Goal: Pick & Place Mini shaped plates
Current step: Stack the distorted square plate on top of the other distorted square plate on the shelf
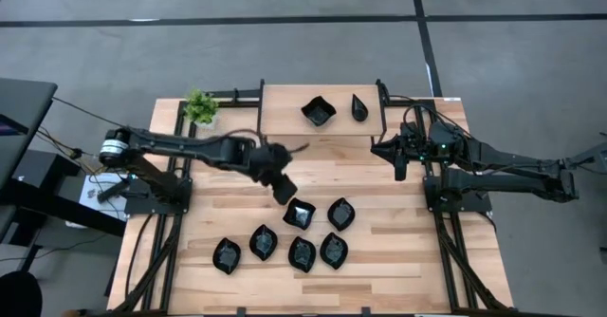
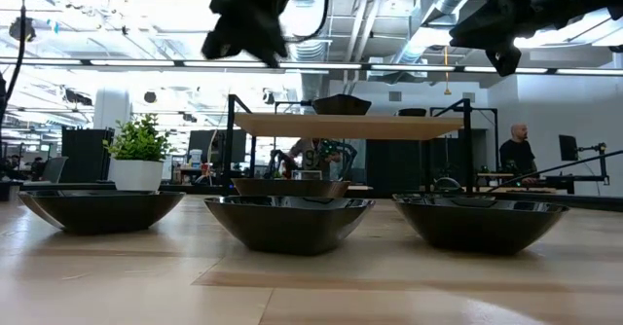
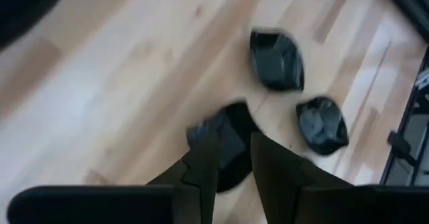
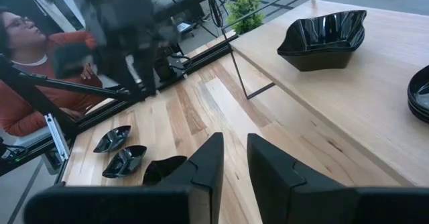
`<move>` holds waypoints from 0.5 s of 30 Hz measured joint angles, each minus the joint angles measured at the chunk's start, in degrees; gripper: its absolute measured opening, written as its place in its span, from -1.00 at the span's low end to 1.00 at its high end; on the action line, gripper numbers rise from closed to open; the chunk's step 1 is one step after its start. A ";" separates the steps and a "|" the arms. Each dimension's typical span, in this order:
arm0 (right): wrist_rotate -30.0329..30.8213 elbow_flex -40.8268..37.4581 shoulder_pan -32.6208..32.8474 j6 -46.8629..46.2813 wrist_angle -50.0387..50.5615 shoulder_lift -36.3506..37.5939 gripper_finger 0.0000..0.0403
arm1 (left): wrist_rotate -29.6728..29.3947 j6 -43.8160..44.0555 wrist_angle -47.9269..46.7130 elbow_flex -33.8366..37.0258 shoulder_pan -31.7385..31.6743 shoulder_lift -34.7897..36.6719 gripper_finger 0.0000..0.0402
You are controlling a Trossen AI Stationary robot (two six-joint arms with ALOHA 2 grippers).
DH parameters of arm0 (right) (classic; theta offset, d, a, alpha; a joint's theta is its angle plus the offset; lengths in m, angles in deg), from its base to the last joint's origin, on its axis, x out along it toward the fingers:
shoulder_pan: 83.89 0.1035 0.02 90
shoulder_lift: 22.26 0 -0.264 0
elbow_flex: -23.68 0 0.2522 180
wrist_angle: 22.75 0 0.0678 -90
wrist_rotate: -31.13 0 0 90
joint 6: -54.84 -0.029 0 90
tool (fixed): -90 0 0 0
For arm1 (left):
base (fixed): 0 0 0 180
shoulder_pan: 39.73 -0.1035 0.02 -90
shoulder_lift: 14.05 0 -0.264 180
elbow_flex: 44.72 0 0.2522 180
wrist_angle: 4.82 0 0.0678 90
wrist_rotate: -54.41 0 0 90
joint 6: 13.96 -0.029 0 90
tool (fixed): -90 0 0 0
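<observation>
High view: six mini shaped plates (image 1: 302,236) sit clustered on the wooden desk (image 1: 398,251) at lower centre of the frame, glossy black, close together but mostly apart. Left jaws (image 1: 285,192) hang at the cluster's upper left edge, just beside the wavy-edged plate (image 1: 300,214). Left wrist view shows the two fingers (image 3: 204,160) parted by a narrow gap with nothing between them, over the blurred edge of that plate (image 3: 224,143); two more plates lie further out. A raised shelf (image 1: 285,113) across the upper centre carries a wavy square dish (image 1: 319,111) and a teardrop dish (image 1: 359,107). A small green plant (image 1: 200,106) stands at the shelf's left end. Right jaws (image 1: 400,170) wait off the shelf's right end, centre right, well apart from the cluster; right wrist view shows the fingers (image 4: 211,160) slightly parted and empty. The shelf's dark frame posts stand between the right arm and the desk's middle. A person in a red top (image 4: 40,70) sits beyond the desk in the upper left of the right wrist view.
</observation>
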 joint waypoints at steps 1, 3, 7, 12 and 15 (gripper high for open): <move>0.00 0.00 0.00 0.00 0.00 0.02 -0.69 | 0.35 1.30 0.37 0.96 0.49 -0.32 -0.55; 0.00 0.00 0.00 -0.01 0.00 0.02 -0.69 | 0.42 3.22 2.22 2.86 1.26 -1.13 -0.55; -0.02 0.00 0.00 -0.06 0.00 0.00 -0.69 | 0.73 5.94 3.67 4.57 1.97 -3.87 -0.55; -0.02 0.00 -0.02 -0.12 -0.02 0.02 -0.69 | 3.70 7.82 4.81 4.80 2.19 -8.70 -0.55; -0.02 0.00 -0.01 -0.12 -0.02 0.02 -0.69 | 4.92 9.02 5.49 4.79 2.39 -11.24 -0.55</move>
